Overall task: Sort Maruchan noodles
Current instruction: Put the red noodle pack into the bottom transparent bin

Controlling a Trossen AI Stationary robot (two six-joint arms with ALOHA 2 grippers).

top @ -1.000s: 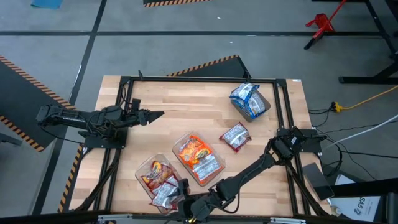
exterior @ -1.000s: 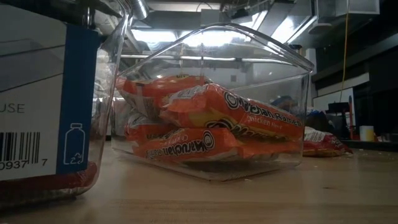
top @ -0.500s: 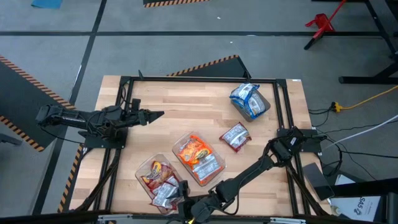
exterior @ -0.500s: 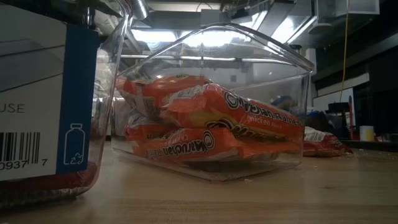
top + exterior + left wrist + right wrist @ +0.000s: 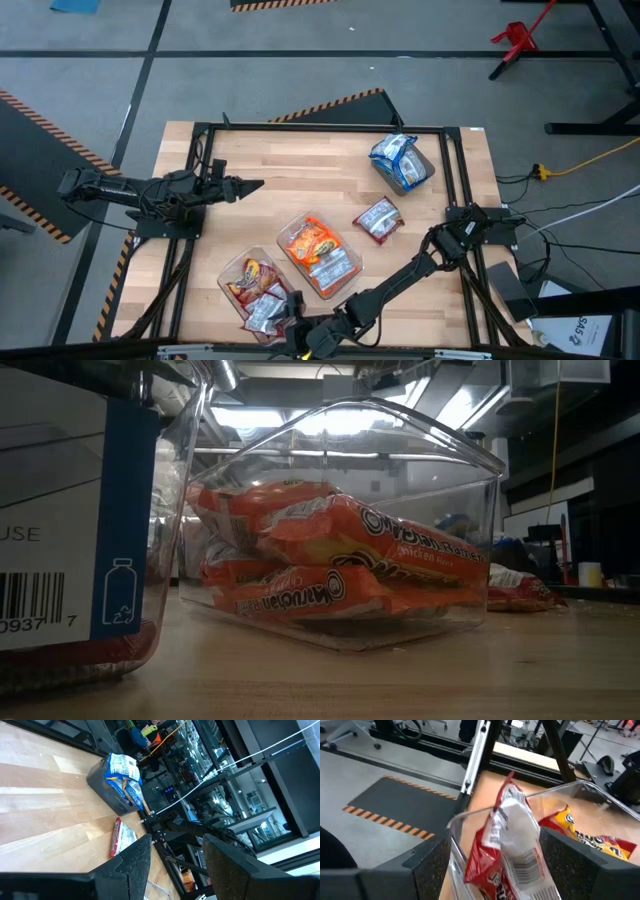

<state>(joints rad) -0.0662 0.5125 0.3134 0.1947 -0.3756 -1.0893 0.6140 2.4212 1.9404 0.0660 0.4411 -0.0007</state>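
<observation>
Right gripper [image 5: 300,335] hangs at the table's [image 5: 300,170] 6 o'clock edge, over the near end of the clear tub [image 5: 232,272] of red packets at 7 o'clock. In the right wrist view its fingers are open around a red packet [image 5: 512,835], which stands on edge just above the tub's rim [image 5: 570,787] with more red packets lying under it. Over the last second almost nothing has moved; only the right arm's elbow has drifted a little toward 7 o'clock, and the packet is not yet held. That reads as the pause before gripping, so this packet is probably about to be lifted once the fingers close.

Left gripper [image 5: 250,186] waits at 9 o'clock with its fingers apart, holding nothing, unmoved.

The other noodles are where they were. Orange packets [image 5: 318,250] fill the second clear tub [image 5: 300,222] just beside the first, near table centre. Blue packets [image 5: 395,152] are heaped in the dark grey tub [image 5: 415,180] at 1 o'clock. One loose red packet [image 5: 378,219] lies flat on bare wood at 3 o'clock, well apart from its tub; by the look of it, that is the only piece left to collect.
</observation>
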